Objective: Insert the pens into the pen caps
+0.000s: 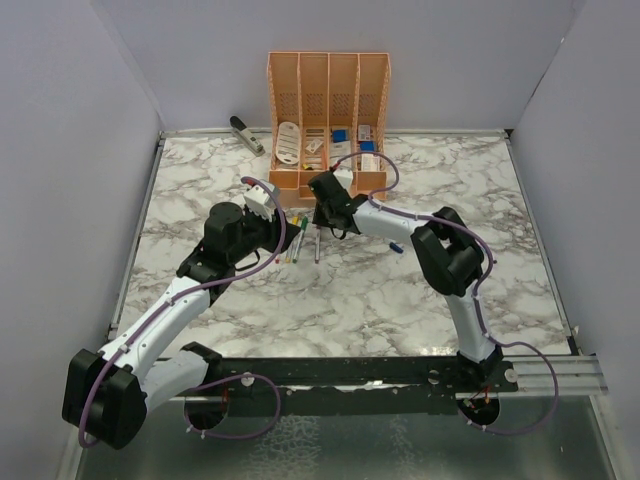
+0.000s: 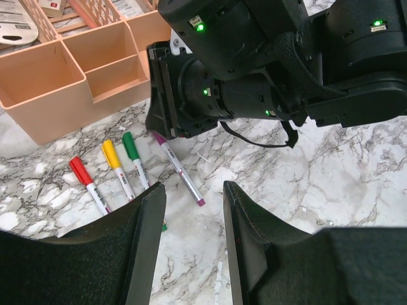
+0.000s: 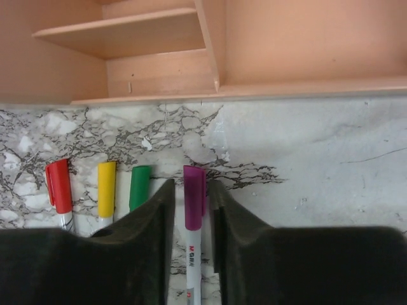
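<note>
Purple pen (image 3: pixel 193 238) between right gripper (image 3: pixel 191 190) fingers, plain only wrist-side

An orange organiser (image 1: pixel 328 72) is standing at twelve o'clock on the marble table (image 1: pixel 420 300), holding blue-and-white boxes (image 1: pixel 365 133); a grey stapler (image 1: pixel 246 134) is lying at its nine o'clock.

Red print runs along the white barrel of the purple-capped pen (image 3: pixel 193 254), beginning with what looks like an M and a G (the rest blurs). Labels on the boxes (image 1: pixel 365 133) in the orange organiser (image 1: pixel 328 80) are too small to read.
</note>
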`<act>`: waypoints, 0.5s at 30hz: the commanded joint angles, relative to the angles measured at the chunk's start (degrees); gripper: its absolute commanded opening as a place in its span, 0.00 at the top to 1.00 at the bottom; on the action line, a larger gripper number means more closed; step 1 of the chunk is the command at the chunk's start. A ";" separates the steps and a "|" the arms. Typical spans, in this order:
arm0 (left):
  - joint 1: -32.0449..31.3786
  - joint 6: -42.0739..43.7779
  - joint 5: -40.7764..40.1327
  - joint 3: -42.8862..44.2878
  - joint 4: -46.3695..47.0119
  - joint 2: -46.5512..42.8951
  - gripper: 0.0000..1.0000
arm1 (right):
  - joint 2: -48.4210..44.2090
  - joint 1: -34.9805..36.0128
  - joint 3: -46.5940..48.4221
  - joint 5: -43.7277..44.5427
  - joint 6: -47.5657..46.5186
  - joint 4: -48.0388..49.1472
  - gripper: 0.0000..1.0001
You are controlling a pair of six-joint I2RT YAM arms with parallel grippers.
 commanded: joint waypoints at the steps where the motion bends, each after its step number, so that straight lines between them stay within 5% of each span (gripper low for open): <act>1: 0.08 0.04 1.53 -0.55 1.45 -0.71 0.56 | 1.01 -0.34 1.84 3.17 -2.25 0.77 0.65; 4: 0.08 0.16 1.90 -0.41 1.66 -0.42 0.56 | 0.26 -0.34 0.97 2.78 -3.07 2.02 0.57; 15: 0.07 0.46 2.41 -0.17 3.18 0.20 0.56 | -8.93 -0.80 -1.60 10.39 -11.58 0.88 0.57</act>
